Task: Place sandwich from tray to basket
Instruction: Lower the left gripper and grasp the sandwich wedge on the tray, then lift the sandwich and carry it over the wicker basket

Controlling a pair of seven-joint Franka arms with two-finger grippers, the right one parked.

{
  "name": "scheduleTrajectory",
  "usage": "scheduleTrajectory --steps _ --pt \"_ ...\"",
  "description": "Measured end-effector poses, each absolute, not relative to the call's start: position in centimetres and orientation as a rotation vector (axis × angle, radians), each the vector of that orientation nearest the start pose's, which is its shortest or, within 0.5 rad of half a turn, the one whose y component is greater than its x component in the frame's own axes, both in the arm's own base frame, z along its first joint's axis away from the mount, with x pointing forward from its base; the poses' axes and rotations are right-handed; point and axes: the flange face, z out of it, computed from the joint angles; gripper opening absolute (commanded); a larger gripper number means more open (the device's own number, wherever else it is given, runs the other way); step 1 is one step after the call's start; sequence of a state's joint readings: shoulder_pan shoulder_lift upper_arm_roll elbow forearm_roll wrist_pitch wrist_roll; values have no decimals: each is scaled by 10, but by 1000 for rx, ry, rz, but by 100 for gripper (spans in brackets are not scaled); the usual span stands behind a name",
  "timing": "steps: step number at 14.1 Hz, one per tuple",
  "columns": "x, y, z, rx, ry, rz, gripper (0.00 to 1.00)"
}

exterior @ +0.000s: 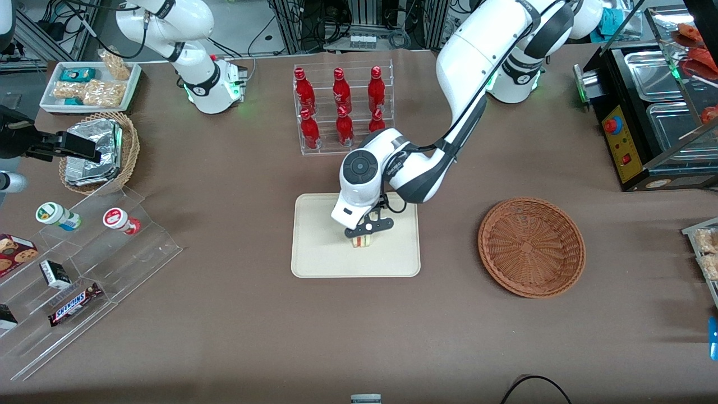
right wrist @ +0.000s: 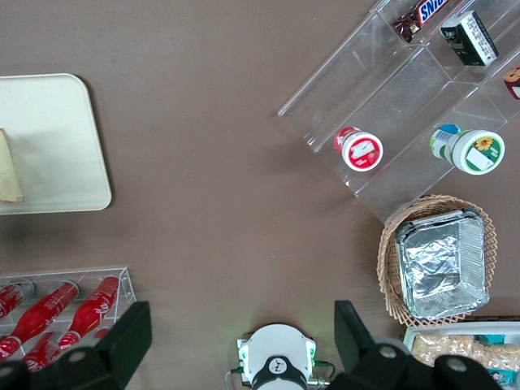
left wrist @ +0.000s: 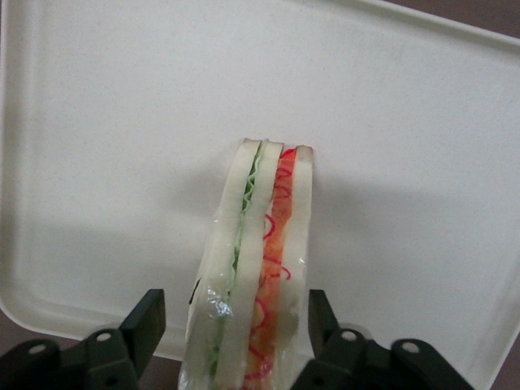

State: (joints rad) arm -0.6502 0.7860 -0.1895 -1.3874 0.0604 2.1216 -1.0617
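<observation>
A white-bread sandwich with green and orange filling, in clear film (left wrist: 268,236), lay on a cream rectangular tray (exterior: 317,252), below the working left arm's black two-fingered claw (left wrist: 236,302). The claw was released, its fingers parted with the sandwich in line with the gap; whether either fingertip touched the film could not be told. The visible end of the sandwich reached nearer to the front camera than the claw, its long axis running roughly toward that camera, slightly askew to the fingers, so closing should pinch its long sides. The left arm (exterior: 465,73) was the nearer. The round reddish-brown wicker basket (exterior: 531,247) sat toward the working arm's end of the brown tabletop (exterior: 449,336).

By count: one sandwich, one cream tray, two wicker baskets, the second, in tan (exterior: 133,151), bearing silver foil packaging (exterior: 95,148); six red bottles (exterior: 376,90); and two white-lidded tubs (exterior: 116,217).
</observation>
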Motion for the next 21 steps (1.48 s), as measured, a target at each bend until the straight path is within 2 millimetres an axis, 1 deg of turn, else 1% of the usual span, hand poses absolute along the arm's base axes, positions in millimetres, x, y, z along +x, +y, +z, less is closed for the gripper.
scheduleTrajectory --steps 2,3,5,6,7,8,10,11,12,13,14,15,16,17,18,19,20,21 --pt "507 -522 238 -3124 -396 152 70" --pt "504 -524 236 -3121 -392 155 67" --pt "497 -529 231 -3115 -377 159 63" --pt "494 -531 229 -3112 -367 159 51" --pt "490 -534 226 -3107 -351 155 22" --pt "486 -537 225 -3102 -338 147 12" --pt "484 -539 225 -3097 -327 130 8" --pt "487 -536 226 -3093 -338 122 7" --pt "495 -529 229 -3080 -360 110 7" --pt "506 -518 238 -3053 -389 99 7" --pt "520 -501 253 -3016 -429 92 7" --pt "536 -477 276 -2980 -484 91 7" --pt "554 -446 303 -2961 -542 95 7" --pt "569 -409 328 -2962 -570 113 7" --pt "579 -370 348 -2975 -563 144 7" --pt "584 -331 361 -2985 -548 172 7" --pt "586 -291 368 -2984 -543 197 7" --pt "587 -250 367 -2974 -552 229 7"
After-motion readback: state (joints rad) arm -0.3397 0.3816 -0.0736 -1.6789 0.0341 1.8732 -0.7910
